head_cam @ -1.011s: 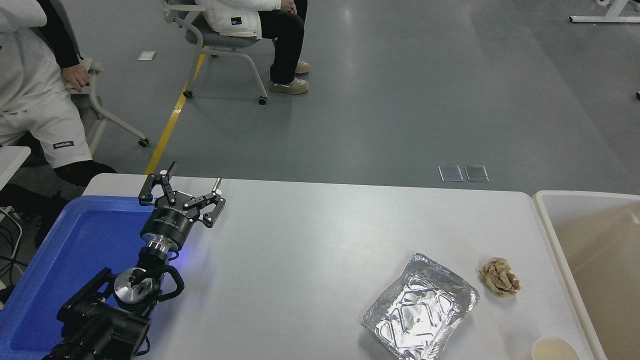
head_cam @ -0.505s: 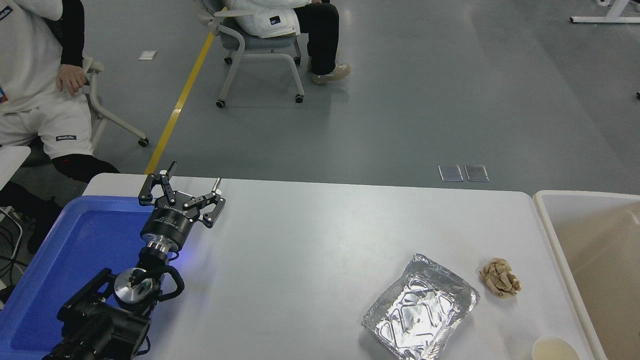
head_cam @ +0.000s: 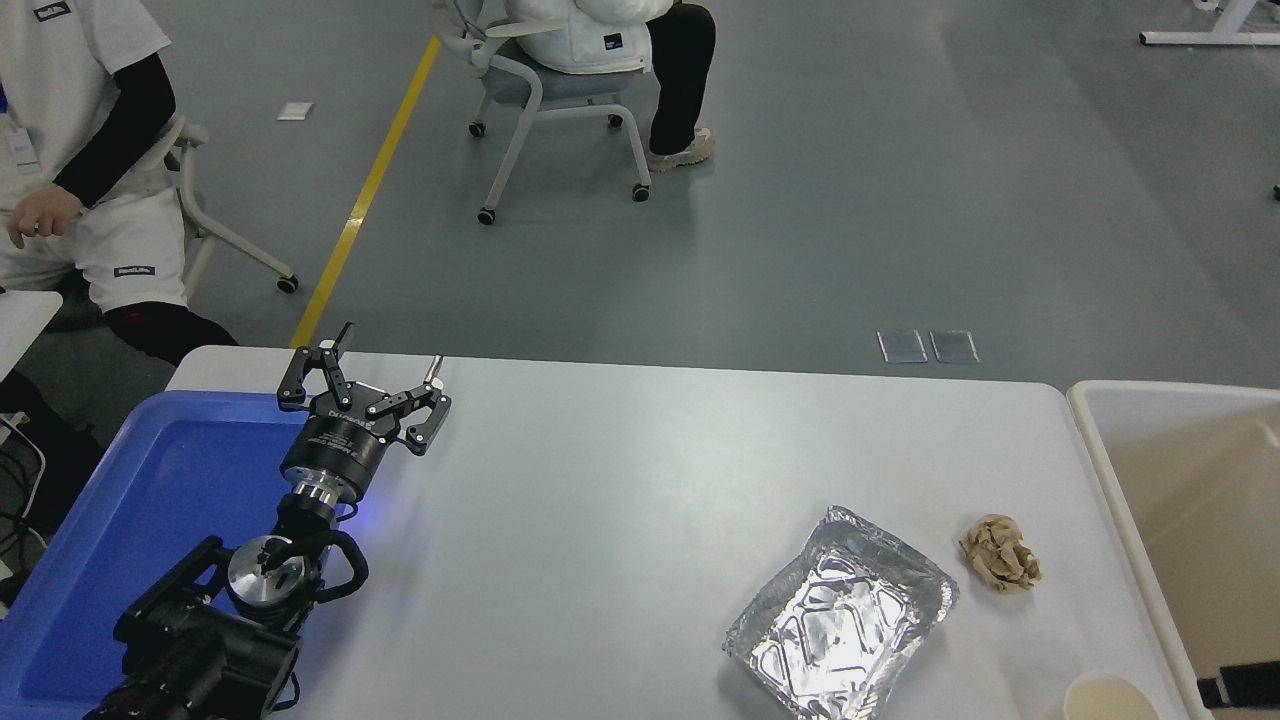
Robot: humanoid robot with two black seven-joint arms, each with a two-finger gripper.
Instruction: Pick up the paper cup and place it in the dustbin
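"What changed just now?"

"A black bit of the right arm (head_cam: 1245, 684) had come in at the near right corner of the table (head_cam: 620, 480). A moment before, it was not there."

"Was its hand open?"

"I could not tell. Only a small piece showed."

"What did that mean for the job?"

"I think the arm was only starting to reach for the paper cup (head_cam: 1108, 697). Nothing had been picked up yet."

"Where was the cup?"

"It had not moved. It stood at the near right corner of the table, just beside the dustbin (head_cam: 1170, 388) and close to the new black bit. It was cut off by the bottom of the picture."

"How did it look?"

"Small, round and white, cream inside, standing up with its mouth open. It looked empty."

"And the other arm?"

"The left gripper (head_cam: 385, 375) had stayed put by the blue tray (head_cam: 150, 500), at the far left. Its fingers (head_cam: 425, 405) were spread, holding nothing."

"Anything in the way?"

"A foil bag (head_cam: 840, 625) and a brown paper ball (head_cam: 1000, 567) lay near, but apart from the cup."
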